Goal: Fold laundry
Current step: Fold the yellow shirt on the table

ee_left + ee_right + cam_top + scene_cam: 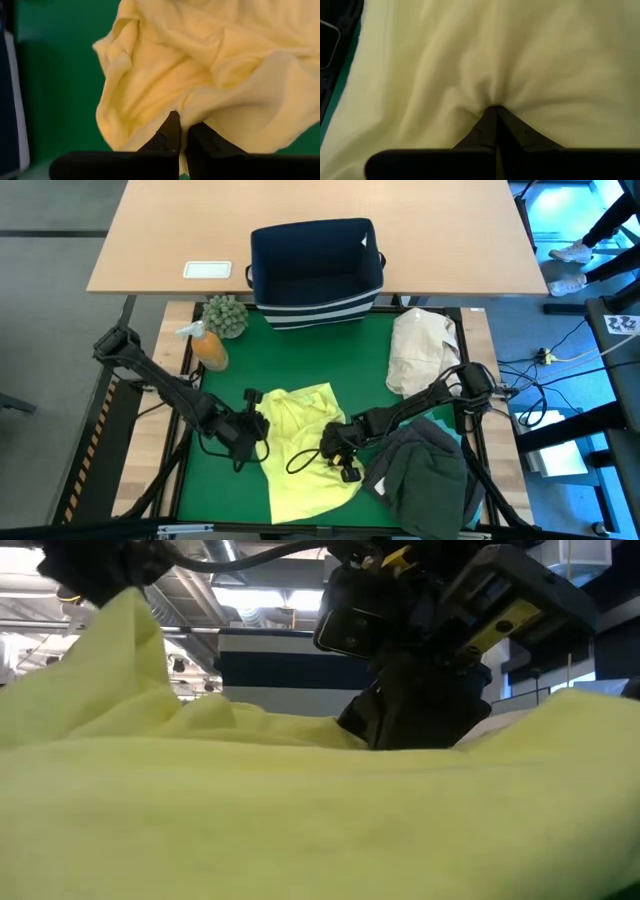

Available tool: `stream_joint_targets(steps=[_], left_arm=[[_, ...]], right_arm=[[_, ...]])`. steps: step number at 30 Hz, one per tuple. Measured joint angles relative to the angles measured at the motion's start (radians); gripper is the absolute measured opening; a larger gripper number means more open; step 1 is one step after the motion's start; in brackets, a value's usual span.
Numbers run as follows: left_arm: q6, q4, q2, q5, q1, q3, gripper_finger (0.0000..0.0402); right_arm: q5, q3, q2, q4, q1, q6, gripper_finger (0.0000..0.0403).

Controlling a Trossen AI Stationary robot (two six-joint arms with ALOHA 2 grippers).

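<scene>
A bright yellow-green shirt [300, 450] lies crumpled on the green mat [215, 480] in the middle of the table; it fills the low view [300, 820]. My left gripper [263, 426] is shut on the shirt's left side, and the cloth there rises to a peak [130, 615]. My right gripper [336, 442] is shut on the shirt near its right side. A heap of charcoal and dark olive garments [430, 475] lies at the near right, over a turquoise one. My left gripper pinches a bunched fold of the shirt's left part [186, 111] between its two fingers, slanting down from the table's left. That part is raised off the mat and hangs in loose folds [135, 85]; the rest lies on the table. My right gripper pinches a small pucker of the shirt's cloth [490, 100] at its fingertips, slanting down from the table's right. Creases run out from the pinch. The cloth around it lies on the mat.
A cream-beige cloth bundle [420, 350] lies at the far right of the mat. A navy bin with a striped base [315, 270] stands at the far edge. An orange spray bottle [207, 348] and a small green plant [226, 315] stand far left.
</scene>
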Motion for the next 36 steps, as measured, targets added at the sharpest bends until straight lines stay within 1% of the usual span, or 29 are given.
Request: stream_joint_targets(steps=[5,9,11,14,16,23,27,29,32,36], left_arm=[[0.144,0.018,0.025,0.054,0.055,0.027,0.0002],[0.267,0.105,0.069,0.107,0.107,0.027,0.0002],[0.318,0.175,0.098,0.131,0.134,0.027,0.0006],[0.391,0.263,0.148,0.179,0.175,0.027,0.0017],[0.424,0.300,0.181,0.192,0.200,0.027,0.0025],[0.456,0.323,0.274,0.242,0.286,0.027,0.0077],[0.466,0.321,0.271,0.233,0.313,0.027,0.0110],[0.475,0.316,0.251,0.196,0.318,0.027,0.0122],[0.476,0.310,0.211,0.131,0.316,0.027,0.0133],[0.463,0.272,0.154,0.095,0.310,0.027,0.0136]], right_arm=[[0.027,-0.003,-0.025,0.004,-0.005,0.017,0.0012],[0.106,-0.005,-0.054,-0.001,-0.007,0.020,0.0012],[0.124,-0.005,-0.061,-0.003,-0.008,0.021,0.0012],[0.125,-0.005,-0.061,-0.011,-0.011,0.021,0.0012],[0.120,-0.005,-0.061,-0.009,-0.014,0.032,0.0012],[0.113,-0.003,-0.063,-0.009,-0.014,0.038,0.0012],[0.100,-0.003,-0.064,-0.008,-0.014,0.039,0.0012],[0.086,-0.003,-0.065,-0.009,-0.014,0.039,0.0012],[0.086,-0.002,-0.067,-0.014,-0.013,0.039,0.0012],[0.088,-0.001,-0.089,-0.043,-0.014,0.035,0.0012]])
